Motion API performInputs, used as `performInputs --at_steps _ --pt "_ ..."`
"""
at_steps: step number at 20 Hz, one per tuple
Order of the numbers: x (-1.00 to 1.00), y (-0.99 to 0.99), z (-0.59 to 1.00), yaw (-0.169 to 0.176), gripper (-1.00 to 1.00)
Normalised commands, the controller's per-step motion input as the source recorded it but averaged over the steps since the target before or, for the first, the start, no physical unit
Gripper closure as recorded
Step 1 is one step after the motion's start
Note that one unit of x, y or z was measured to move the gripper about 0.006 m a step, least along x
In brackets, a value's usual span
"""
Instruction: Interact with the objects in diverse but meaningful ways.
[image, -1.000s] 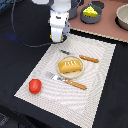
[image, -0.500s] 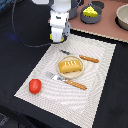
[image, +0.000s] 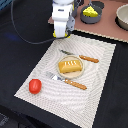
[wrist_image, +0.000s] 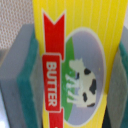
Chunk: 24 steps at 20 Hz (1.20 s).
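Between the green-padded fingers, butter block clamped flat on both sides, carried above the placemat edge. Next: probably lowering onto bare mat, then easing pads apart.

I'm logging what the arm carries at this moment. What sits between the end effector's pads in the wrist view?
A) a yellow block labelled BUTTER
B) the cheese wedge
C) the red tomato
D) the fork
A: the wrist view shows the yellow butter block, its red banner reading BUTTER, held between the green-faced pads, while the tomato lies on the placemat.
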Motion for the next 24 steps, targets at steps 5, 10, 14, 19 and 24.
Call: performInputs --at_steps 5,10,14,19,24 --pt "0.03 -0.65 0.28 0.001 1.0" --pt "-0.02 -0.79 0.11 0.011 1.0" --pt "-0.05 -0.79 0.03 0.01 1.0" --pt "-0.01 -0.73 0.01 0.006 1.0" --pt "0.02 -0.51 -0.04 0.005 1.0"
